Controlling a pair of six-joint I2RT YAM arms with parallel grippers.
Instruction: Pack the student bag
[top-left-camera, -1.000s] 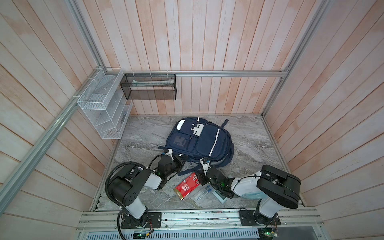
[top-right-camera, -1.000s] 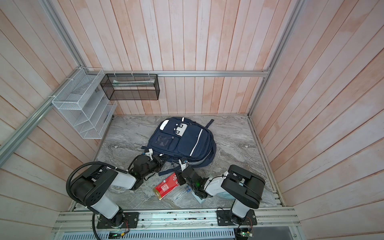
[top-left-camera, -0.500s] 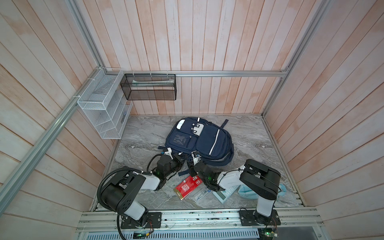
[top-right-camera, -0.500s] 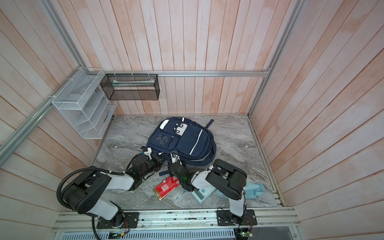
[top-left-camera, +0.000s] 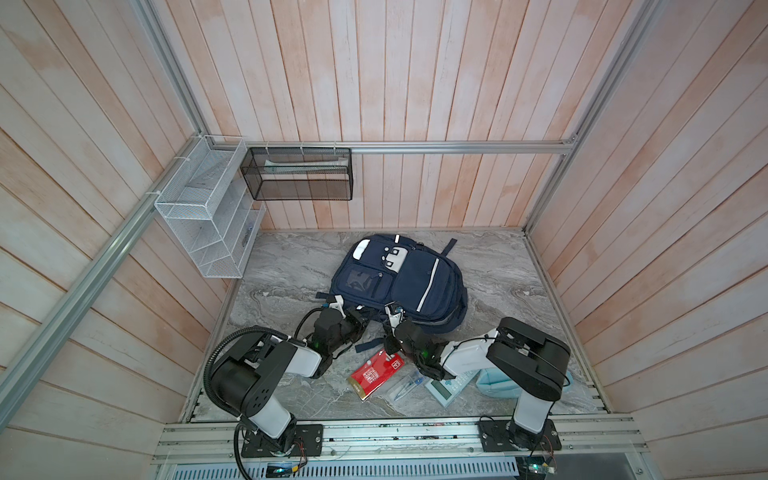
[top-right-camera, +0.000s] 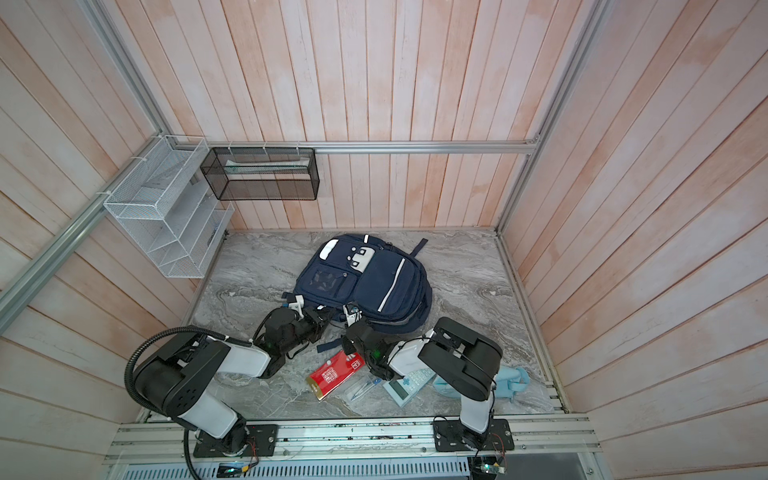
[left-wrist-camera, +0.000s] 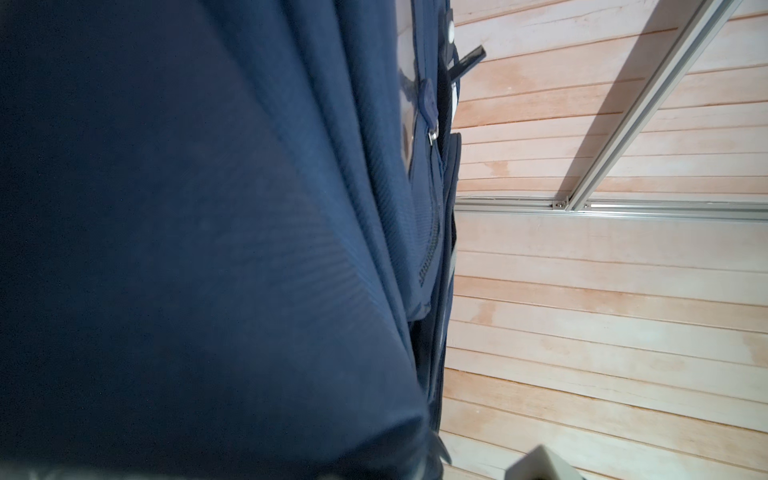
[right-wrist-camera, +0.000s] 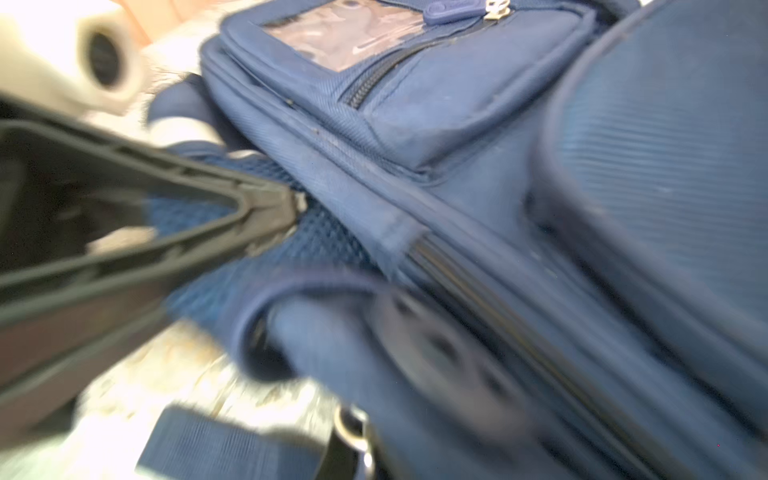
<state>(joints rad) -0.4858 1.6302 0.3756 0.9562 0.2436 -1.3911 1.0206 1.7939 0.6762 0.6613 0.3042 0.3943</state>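
Marble tabletop (top-left-camera: 291, 266) inside the wood-panelled booth (top-left-camera: 415, 83), and the student bag (top-left-camera: 399, 282) lies flat at its middle, front pockets up. Left gripper (top-left-camera: 360, 321) sits at the bag's near edge, fingers pressed together (pinching fabric or not, can't tell). Right gripper (top-left-camera: 390, 327) is just beside it, closed too, against the same edge. Red booklet (top-left-camera: 376, 372) lies nearby.

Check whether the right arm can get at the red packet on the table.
Probably yes: the red packet lies uncovered close beside the right arm. The right pincer, shut at the student bag's near edge, would need to back off.
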